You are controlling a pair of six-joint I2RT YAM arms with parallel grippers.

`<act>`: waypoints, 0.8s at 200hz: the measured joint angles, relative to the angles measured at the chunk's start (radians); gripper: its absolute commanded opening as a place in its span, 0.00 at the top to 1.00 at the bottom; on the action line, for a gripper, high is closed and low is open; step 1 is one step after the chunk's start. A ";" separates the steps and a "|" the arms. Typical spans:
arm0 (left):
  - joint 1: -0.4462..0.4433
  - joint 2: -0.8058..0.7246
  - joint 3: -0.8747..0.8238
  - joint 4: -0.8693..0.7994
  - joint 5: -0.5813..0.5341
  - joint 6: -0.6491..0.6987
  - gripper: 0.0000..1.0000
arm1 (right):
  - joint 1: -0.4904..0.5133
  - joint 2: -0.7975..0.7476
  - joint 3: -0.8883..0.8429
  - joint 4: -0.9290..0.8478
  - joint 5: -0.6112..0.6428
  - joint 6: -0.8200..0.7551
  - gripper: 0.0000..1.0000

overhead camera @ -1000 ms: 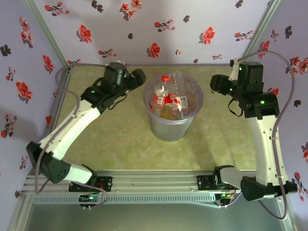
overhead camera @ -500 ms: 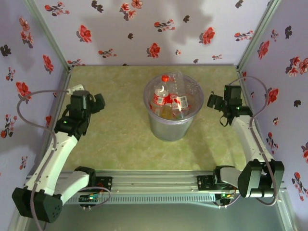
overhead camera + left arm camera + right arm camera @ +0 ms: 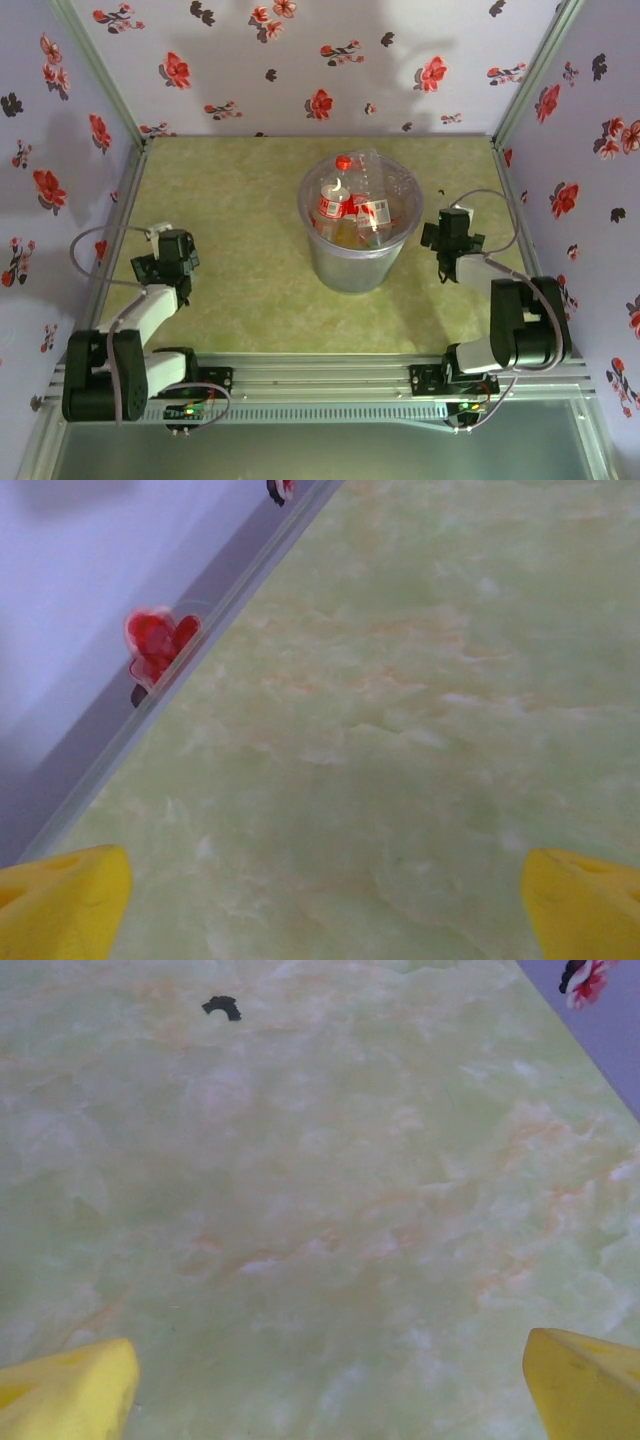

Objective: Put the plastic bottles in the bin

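The bin (image 3: 345, 268), a tall translucent greyish bucket, stands in the middle of the green table. Several clear plastic bottles (image 3: 333, 203) with red labels lie inside it, one with its red cap up at the rim. My left gripper (image 3: 168, 250) rests low at the table's left side, well away from the bin. Its yellow fingers (image 3: 60, 900) stand far apart with only bare tabletop between them, so the left gripper (image 3: 320, 910) is open. My right gripper (image 3: 447, 236) sits just right of the bin. The right gripper (image 3: 325, 1390) is open too, its fingers (image 3: 585, 1380) wide apart over bare table.
Flowered lilac walls close in the table on the left, back and right. A metal wall rail (image 3: 200, 620) runs close by the left gripper. A small black mark (image 3: 222, 1006) lies on the table ahead of the right gripper. An aluminium base rail (image 3: 320, 385) crosses the near edge.
Both arms have pulled back from beside the bin's rim and folded down low toward their bases. Both grippers stand wider open than a second ago. The bottles in the bin have not moved.
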 measured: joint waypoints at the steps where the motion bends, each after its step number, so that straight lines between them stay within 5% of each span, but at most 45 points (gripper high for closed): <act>1: 0.002 0.003 -0.001 0.004 0.001 0.001 0.00 | 0.000 0.001 -0.001 0.003 0.001 0.000 0.01; 54: 0.033 0.146 -0.001 0.327 0.109 0.070 0.00 | 0.033 0.021 -0.074 0.322 0.068 -0.065 0.01; 160: 0.033 0.153 -0.019 0.465 0.217 0.115 0.00 | 0.002 0.106 -0.193 0.677 0.053 -0.104 0.01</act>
